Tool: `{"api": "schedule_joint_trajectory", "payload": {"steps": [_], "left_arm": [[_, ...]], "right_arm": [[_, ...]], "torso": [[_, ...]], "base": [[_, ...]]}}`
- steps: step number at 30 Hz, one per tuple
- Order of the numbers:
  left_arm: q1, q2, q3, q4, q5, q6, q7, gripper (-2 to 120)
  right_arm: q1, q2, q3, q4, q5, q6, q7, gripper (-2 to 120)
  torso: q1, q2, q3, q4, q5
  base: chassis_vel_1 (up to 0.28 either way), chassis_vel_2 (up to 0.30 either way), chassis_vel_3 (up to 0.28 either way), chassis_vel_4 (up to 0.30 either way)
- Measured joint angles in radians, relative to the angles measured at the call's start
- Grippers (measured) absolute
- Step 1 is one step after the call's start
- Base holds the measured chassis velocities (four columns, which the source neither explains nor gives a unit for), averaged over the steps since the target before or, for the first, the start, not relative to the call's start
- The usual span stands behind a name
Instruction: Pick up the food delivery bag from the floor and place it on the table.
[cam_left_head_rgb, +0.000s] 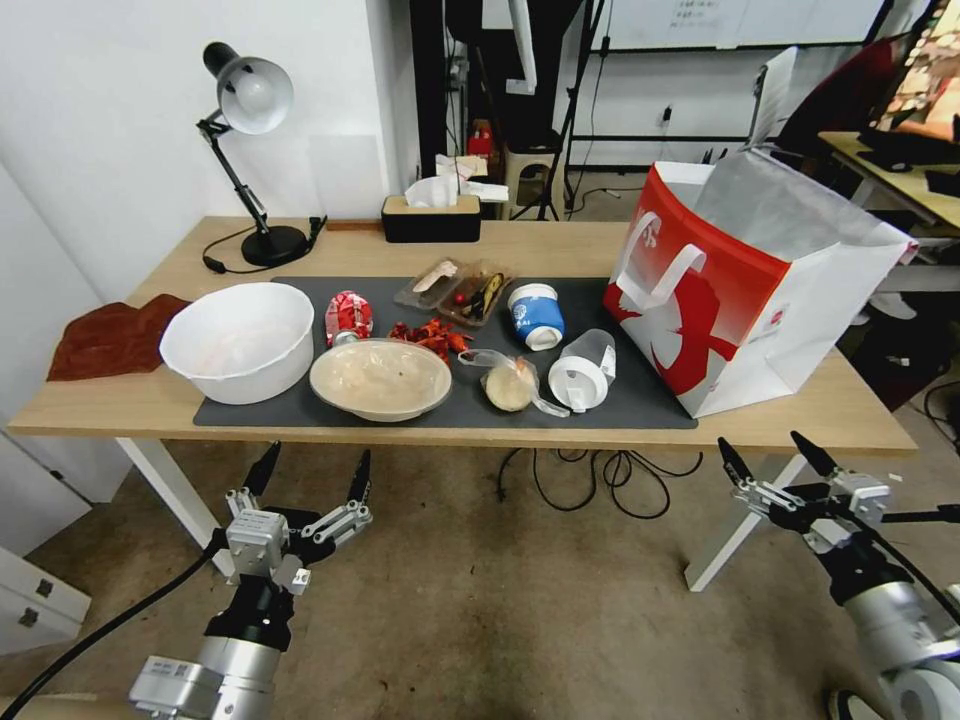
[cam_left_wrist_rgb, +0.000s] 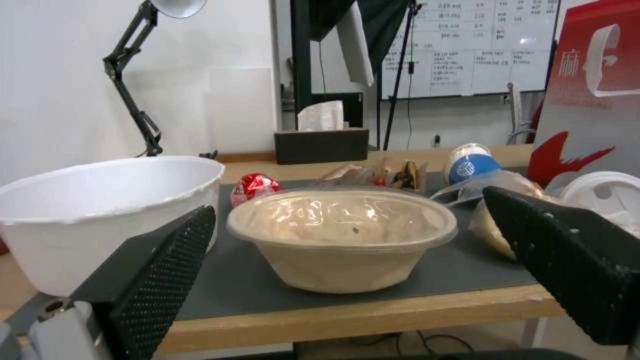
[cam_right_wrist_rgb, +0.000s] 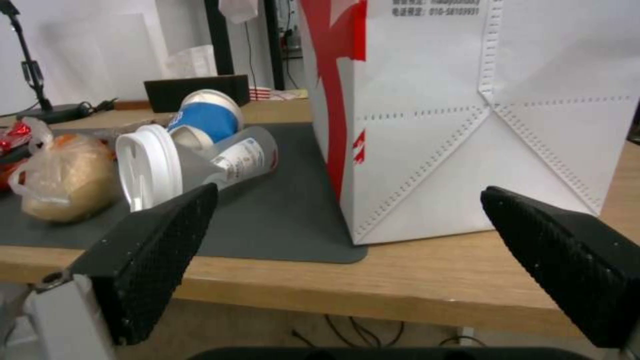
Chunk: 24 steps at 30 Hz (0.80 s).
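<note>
Food delivery bag (cam_left_head_rgb: 745, 290) stands upright at the right of your head view, on the table (cam_left_head_rgb: 860, 415), partly over the dark grey mat (cam_left_head_rgb: 640, 400). You have the left gripper (cam_left_head_rgb: 312, 475) at lower left and the right gripper (cam_left_head_rgb: 768, 455) at lower right, both below the table's front edge. Both sets of jaws are apart, holding nothing.

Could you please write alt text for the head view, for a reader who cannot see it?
The food delivery bag stands upright on the right end of the table, partly on its dark mat beside bowls and cups. Both grippers, left gripper and right gripper, hover open below the table's front edge.
</note>
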Motion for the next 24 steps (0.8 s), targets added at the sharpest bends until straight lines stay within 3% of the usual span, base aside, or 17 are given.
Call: {"api": "schedule_joint_trajectory", "payload": {"steps": [24], "left_arm": [[-0.022, -0.014, 0.015, 0.013, -0.005, -0.001, -0.018, 100]], "right_arm": [[-0.024, 0.113, -0.041, -0.007, -0.094, 0.090, 0.009, 100]], "torso": [[0.000, 0.000, 0.000, 0.0000, 0.0000]], "base": [[0.000, 0.000, 0.000, 0.000]]}}
